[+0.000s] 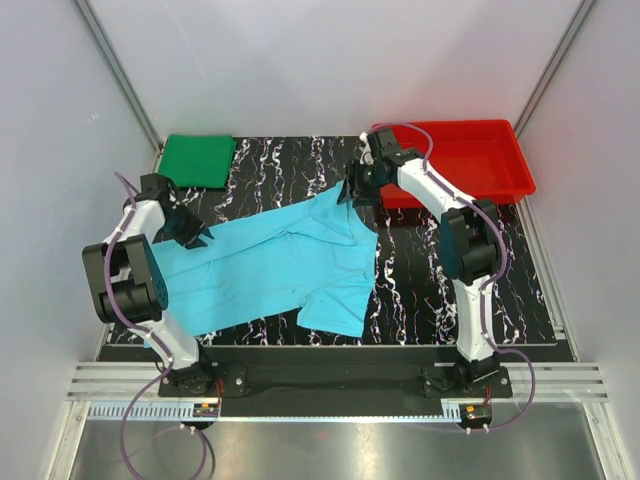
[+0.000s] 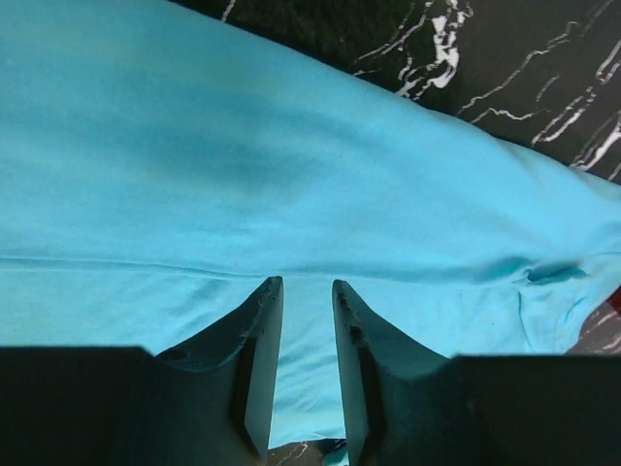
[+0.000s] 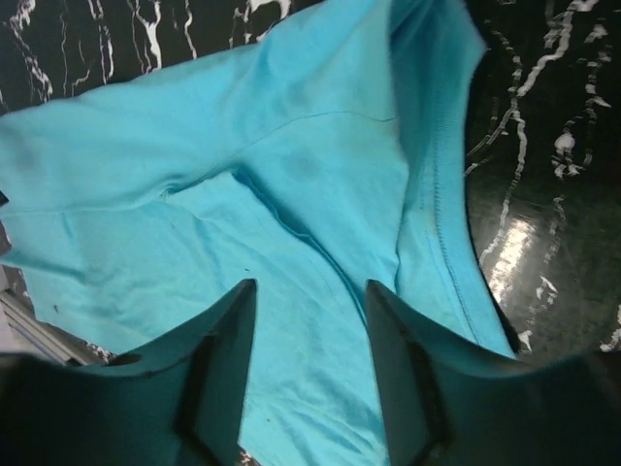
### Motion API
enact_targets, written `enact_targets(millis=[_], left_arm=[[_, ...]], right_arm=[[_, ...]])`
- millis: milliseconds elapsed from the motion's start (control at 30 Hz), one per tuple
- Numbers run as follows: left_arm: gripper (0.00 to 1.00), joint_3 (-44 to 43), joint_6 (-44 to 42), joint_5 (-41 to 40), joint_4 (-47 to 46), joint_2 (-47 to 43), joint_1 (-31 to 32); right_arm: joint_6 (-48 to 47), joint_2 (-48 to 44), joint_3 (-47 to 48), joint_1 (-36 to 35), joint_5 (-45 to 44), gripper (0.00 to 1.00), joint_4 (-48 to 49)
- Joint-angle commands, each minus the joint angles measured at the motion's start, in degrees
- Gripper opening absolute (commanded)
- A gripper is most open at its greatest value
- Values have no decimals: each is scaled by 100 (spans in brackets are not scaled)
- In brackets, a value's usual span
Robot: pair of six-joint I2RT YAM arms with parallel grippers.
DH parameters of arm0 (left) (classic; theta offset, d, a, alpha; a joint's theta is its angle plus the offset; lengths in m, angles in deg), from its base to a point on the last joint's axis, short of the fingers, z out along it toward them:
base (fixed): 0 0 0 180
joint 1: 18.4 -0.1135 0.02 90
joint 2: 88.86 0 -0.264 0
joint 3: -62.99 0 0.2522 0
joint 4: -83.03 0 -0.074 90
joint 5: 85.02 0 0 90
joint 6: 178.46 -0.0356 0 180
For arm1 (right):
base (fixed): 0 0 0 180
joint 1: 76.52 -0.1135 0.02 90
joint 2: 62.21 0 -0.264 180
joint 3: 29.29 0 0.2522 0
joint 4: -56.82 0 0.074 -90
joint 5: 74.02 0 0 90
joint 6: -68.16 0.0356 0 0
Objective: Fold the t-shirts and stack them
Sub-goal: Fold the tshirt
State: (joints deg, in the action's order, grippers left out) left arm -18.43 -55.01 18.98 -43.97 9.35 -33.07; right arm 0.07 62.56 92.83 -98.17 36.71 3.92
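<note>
The light cyan-blue t-shirt [image 1: 280,265] lies spread and rumpled across the middle of the black marbled table, one sleeve folded over at the top right. The dark green t-shirt [image 1: 198,160] lies folded flat at the back left. My left gripper [image 1: 193,233] is over the shirt's left edge, its jaws a narrow gap apart with flat cloth [image 2: 291,175] showing between them [image 2: 306,283]. My right gripper [image 1: 357,190] is at the shirt's far right corner, open wide above the cloth [image 3: 291,194], with nothing between the jaws [image 3: 310,286].
A red plastic tray [image 1: 480,165] stands at the back right, just behind my right arm. Grey walls close in the table on the left, right and back. Bare marbled table [image 1: 440,290] shows to the right of the shirt.
</note>
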Motion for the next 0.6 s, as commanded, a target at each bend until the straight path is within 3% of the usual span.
enact_targets(millis=[0, 133, 567], left_arm=[[35, 86, -155, 594, -391, -241, 149], [40, 376, -120, 929, -558, -452, 483], [38, 982, -199, 982, -356, -1041, 642]], right_arm=[[-423, -356, -506, -339, 414, 59, 405], [-486, 99, 35, -489, 932, 62, 206], [-530, 1540, 1573, -815, 556, 62, -41]])
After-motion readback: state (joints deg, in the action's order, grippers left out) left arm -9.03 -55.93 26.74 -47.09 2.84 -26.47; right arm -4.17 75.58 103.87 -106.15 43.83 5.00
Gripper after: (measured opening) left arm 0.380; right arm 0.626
